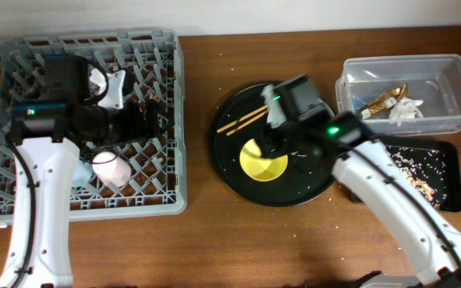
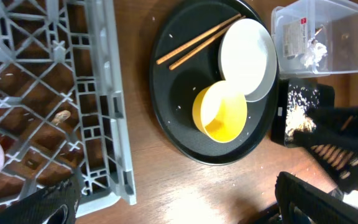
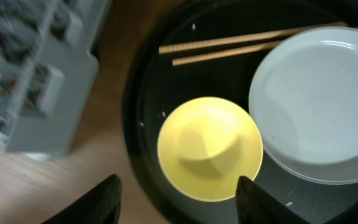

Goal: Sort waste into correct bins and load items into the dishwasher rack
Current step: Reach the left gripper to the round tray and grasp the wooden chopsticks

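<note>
The yellow bowl [image 1: 264,160] sits upright on a large round black tray [image 1: 238,172], beside the chopsticks [image 1: 242,122]. The pale plate [image 3: 319,102] lies next to the bowl, hidden by my right arm in the overhead view. My right gripper [image 3: 179,202] is open and empty, hovering over the bowl [image 3: 210,148]. My left gripper [image 1: 146,116] is open and empty above the grey dishwasher rack [image 1: 22,204]. The pink cup [image 1: 109,168] lies in the rack, with the blue cup [image 1: 82,171] partly hidden beside it.
The clear tub [image 1: 446,68] at the right holds the napkin [image 1: 406,112] and the wrapper [image 1: 386,100]. The shallow black tray [image 1: 450,200] in front of it holds food scraps [image 1: 418,186]. Crumbs dot the wooden table between the rack and the round tray.
</note>
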You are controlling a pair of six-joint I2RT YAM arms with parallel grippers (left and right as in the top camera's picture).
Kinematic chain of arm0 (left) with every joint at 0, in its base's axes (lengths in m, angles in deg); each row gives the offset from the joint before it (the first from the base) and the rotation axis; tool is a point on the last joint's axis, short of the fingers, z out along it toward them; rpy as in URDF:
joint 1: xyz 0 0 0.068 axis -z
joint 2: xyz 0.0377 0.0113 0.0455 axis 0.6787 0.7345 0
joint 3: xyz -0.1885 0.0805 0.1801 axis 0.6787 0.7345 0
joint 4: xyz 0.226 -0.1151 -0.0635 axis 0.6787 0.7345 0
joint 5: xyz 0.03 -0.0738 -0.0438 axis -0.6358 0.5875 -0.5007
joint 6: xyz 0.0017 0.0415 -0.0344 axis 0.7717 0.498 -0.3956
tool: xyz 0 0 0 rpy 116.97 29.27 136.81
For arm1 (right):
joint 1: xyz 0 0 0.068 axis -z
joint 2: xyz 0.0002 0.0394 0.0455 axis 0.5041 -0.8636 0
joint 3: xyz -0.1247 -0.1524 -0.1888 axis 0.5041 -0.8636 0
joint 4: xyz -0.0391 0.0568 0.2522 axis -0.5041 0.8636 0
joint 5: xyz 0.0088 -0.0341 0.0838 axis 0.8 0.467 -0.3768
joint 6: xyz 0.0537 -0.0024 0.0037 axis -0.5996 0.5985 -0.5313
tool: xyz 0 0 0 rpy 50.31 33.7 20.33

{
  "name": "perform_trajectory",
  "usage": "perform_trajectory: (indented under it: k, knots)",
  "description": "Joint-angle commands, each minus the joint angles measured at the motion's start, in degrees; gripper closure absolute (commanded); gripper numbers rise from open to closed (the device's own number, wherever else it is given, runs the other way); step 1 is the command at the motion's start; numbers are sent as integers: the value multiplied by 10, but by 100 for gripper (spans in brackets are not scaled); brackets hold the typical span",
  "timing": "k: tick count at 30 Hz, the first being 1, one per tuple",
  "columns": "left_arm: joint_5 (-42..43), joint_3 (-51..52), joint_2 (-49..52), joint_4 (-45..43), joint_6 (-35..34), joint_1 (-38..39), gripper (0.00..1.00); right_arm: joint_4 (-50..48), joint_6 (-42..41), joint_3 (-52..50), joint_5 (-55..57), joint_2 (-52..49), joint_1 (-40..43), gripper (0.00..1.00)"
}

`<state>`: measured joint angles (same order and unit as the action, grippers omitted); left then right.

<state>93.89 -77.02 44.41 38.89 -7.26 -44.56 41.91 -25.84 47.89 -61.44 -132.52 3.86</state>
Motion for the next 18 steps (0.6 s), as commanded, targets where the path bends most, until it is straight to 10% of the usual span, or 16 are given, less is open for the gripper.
perform_trajectory:
  k: [1, 4, 8, 18]
  knots:
    - [-46, -6, -5, -39, -4, 67, 1, 22, -27, 6, -99, 1, 73, 40]
    - [-48, -6, -1, -110, -4, 115, 1, 66, -27, 6, -96, 1, 124, 40]
    - [-270, -5, 101, -193, 23, 250, 21, 79, -27, 6, -94, 1, 138, 40]
    - [-290, -5, 390, -480, 202, 305, 65, 108, -27, 6, -64, -1, 138, 39]
